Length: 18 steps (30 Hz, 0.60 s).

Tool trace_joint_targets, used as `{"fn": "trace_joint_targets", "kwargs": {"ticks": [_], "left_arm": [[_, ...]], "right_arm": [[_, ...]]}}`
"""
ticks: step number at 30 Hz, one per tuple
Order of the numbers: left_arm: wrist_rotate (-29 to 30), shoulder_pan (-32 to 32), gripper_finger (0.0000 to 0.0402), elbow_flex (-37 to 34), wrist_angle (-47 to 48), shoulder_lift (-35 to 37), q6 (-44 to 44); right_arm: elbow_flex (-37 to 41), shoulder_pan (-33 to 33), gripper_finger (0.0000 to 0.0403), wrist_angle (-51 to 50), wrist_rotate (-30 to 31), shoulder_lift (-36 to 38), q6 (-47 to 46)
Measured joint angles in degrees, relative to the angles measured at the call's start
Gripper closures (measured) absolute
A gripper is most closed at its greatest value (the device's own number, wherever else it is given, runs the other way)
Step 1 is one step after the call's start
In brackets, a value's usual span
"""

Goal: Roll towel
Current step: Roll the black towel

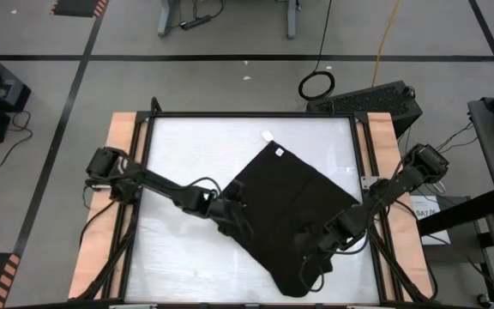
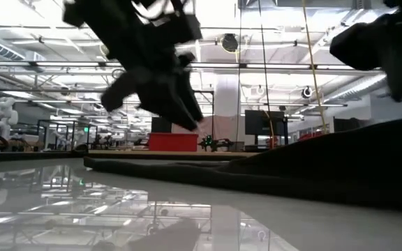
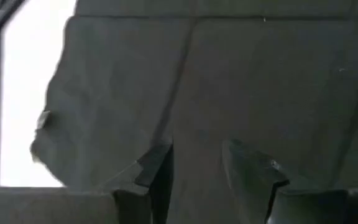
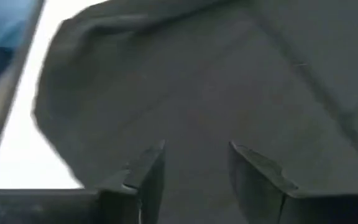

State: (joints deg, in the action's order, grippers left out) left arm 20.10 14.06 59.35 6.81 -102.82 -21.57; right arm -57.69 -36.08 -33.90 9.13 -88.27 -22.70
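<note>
Looking straight down, I see the plain black soft cloth towel [image 1: 294, 215] spread as a tilted square on the glossy white tabletop [image 1: 187, 154], its small white tag [image 1: 278, 153] at the towel's far corner. My left gripper [image 1: 232, 216] sits at the towel's left edge, and my right gripper [image 1: 309, 255] is over the towel's near right part.

From table height, the towel [image 2: 313, 167] lies low across the tabletop [image 2: 82, 209], with my left gripper [image 2: 180, 104] hanging just above it.

Through my left wrist camera, my two dark fingers [image 3: 157, 168] stand apart, nothing between them, over the towel [image 3: 260, 81].

Through my right wrist camera, my fingers [image 4: 253, 171] are likewise parted and released above the towel [image 4: 197, 81].
</note>
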Motion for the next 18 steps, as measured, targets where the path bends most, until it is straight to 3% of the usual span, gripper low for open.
{"fn": "trace_joint_targets", "kwargs": {"ticks": [3, 9, 14, 18], "left_arm": [[-0.67, -2.1, 0.0258, -0.05, -0.14, -3.27, -2.03], [0.68, -5.26, 0.0258, 0.05, 6.05, -5.21, -8.32], [8.98, -8.57, 0.0258, -0.11, 9.26, -5.36, -17.82], [12.35, -12.55, 0.0258, -0.17, 9.15, -5.41, -25.03]], "right_arm": [[0.0, 0.28, 0.0253, -0.18, 3.13, -0.01, -0.02], [1.82, 2.74, 0.027, 4.11, 3.19, -0.46, 1.42], [7.93, 5.75, 0.0278, 14.41, 2.73, -0.46, 2.56], [12.93, 9.01, 0.028, 20.62, 3.04, -0.48, 3.18]]}}
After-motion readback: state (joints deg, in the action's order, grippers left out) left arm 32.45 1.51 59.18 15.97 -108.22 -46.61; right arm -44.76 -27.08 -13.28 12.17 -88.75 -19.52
